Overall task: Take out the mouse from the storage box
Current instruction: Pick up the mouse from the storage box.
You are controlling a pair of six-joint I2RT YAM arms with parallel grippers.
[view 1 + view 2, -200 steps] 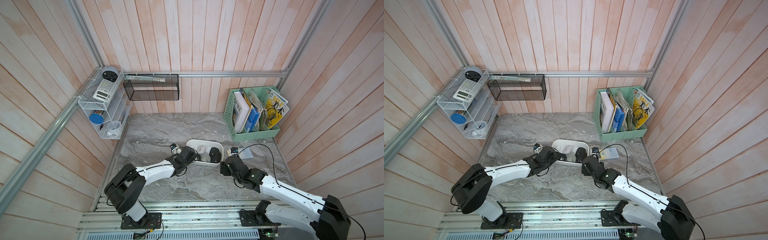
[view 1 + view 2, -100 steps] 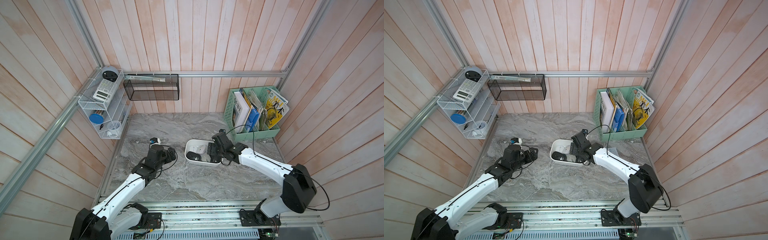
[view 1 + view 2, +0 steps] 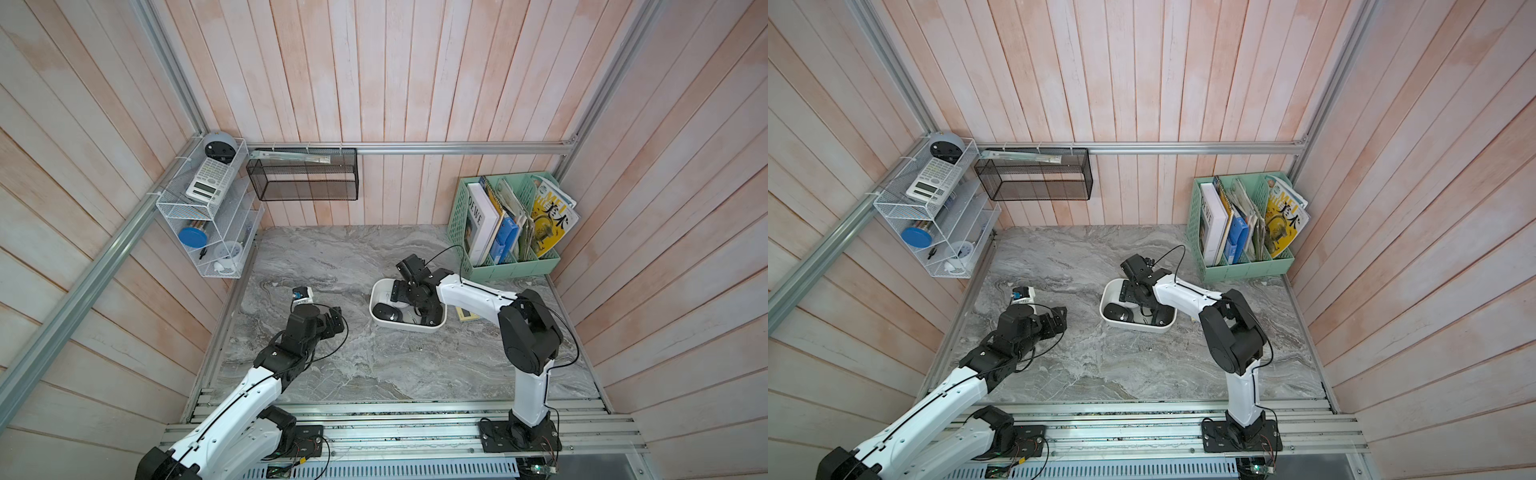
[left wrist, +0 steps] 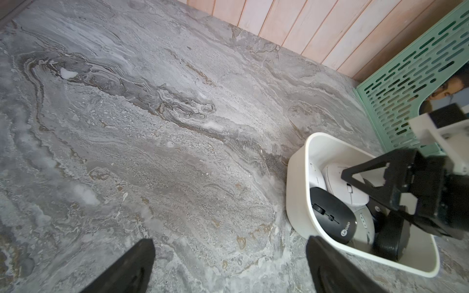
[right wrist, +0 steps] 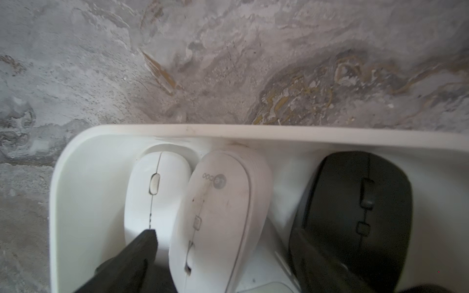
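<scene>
**Left arm.** The left pincer (image 4: 233, 269) hangs spread and empty over the grey marble-patterned surface (image 4: 152, 152), well apart from the work. As it stands, I give it no part in the pick.

**Centre.** The storage box, a shallow white plastic tub with rounded corners (image 3: 409, 331), sits flat on the surface. Every mouse I can see lies inside it. In the right wrist view I count three against one long wall:
- a plain white plastic mouse with a pale wheel (image 5: 157, 187);
- a white plastic mouse with a round logo (image 5: 218, 203), tipped on its edge and leaning on the plain one;
- a black plastic mouse (image 5: 360, 197).

**Right arm.** The right pincer (image 5: 223, 241) is down inside the tub, fingers wide apart, straddling the tipped logo mouse. It pinches nothing. I cannot tell whether a finger touches a neighbouring mouse.

**Assessment.** I judge the logo mouse light and rigid. Its smooth domed shell is likely to slip under a pinch high on the back. The hold belongs low across the two flanks, about mid-length and clear of the wheel. Leaning as it does, the mouse may roll flat on contact, and the light tub may shift with it.

**Far right.** The mint-green perforated file holder (image 3: 511, 266) stands near the tub, so I would lift away from it.
</scene>
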